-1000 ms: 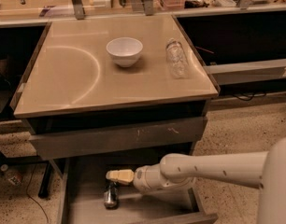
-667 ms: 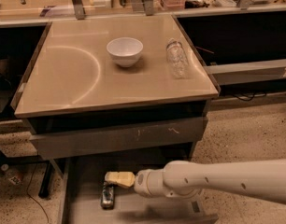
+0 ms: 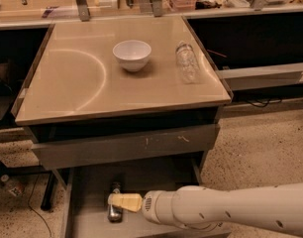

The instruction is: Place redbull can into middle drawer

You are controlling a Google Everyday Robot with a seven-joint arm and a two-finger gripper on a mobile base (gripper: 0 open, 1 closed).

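The redbull can is a slim dark and silvery can lying lengthwise inside the open middle drawer, near its left side. My gripper, cream-coloured at the end of a thick white arm, reaches in from the right. It sits directly over the middle of the can and hides that part. I cannot tell whether it touches the can.
Above the open drawer is a closed drawer front with white scratches. On the tan tabletop stand a white bowl and a clear plastic bottle lying on its side. Speckled floor lies to the right.
My gripper and arm have moved higher and to the left, and now lie over the can. The can has stayed in about the same spot in the drawer.
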